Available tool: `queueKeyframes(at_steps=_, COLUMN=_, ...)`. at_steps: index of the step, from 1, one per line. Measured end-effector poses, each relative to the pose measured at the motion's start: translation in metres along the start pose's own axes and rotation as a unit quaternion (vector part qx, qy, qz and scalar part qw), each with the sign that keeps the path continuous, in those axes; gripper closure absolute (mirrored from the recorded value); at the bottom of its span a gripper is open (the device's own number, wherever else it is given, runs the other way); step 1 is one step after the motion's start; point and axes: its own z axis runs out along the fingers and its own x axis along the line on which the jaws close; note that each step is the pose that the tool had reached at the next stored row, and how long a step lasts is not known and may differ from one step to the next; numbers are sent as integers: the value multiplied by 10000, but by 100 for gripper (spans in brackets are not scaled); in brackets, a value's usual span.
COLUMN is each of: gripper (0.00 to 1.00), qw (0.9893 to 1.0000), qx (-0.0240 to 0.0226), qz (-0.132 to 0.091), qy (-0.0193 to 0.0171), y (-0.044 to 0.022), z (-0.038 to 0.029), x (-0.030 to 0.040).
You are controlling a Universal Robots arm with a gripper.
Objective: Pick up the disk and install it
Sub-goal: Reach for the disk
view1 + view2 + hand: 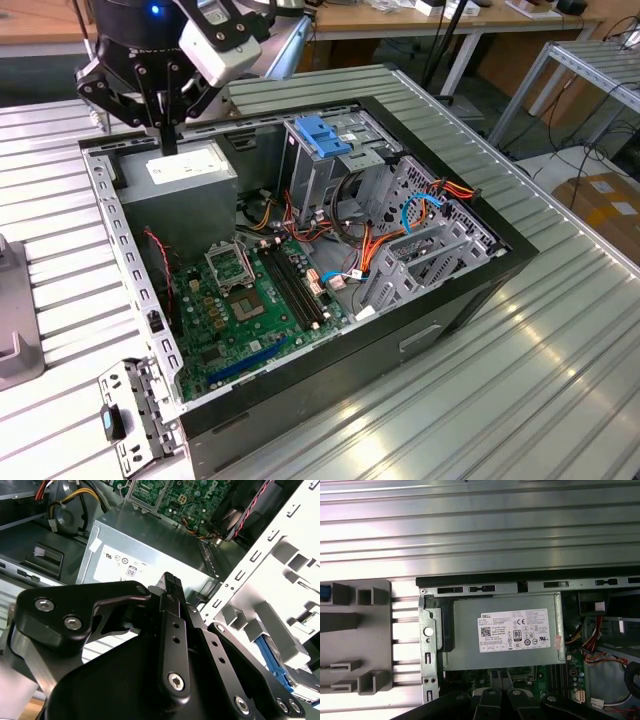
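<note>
My gripper hangs over the far left corner of the open computer case, just above the grey power supply. Its black fingers stand together with nothing between them. The disk shows in the second wrist view as a bright blue frame edge with silver metal beside it. It sits in a light grey holder outside the case, apart from the gripper. In the first wrist view a blue sliver of the disk peeks from that grey holder, beside the case wall.
Inside the case lie the green motherboard, orange and blue cables and a tall grey drive cage topped by a blue bracket. A loose metal bracket lies at the case's near left corner. The case rests on a ribbed metal table.
</note>
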Motion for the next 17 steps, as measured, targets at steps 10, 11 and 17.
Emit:
queueKeyframes(at_steps=10, gripper=90, qw=10000, qx=0, qz=0, qy=0, y=-3, z=-1, x=40)
queueKeyframes(at_steps=11, gripper=90, qw=10000, qx=0, qz=0, qy=0, y=-3, z=-1, x=42)
queueKeyframes(at_steps=17, gripper=90, qw=10000, qx=0, qz=0, qy=0, y=-4, z=-1, x=56)
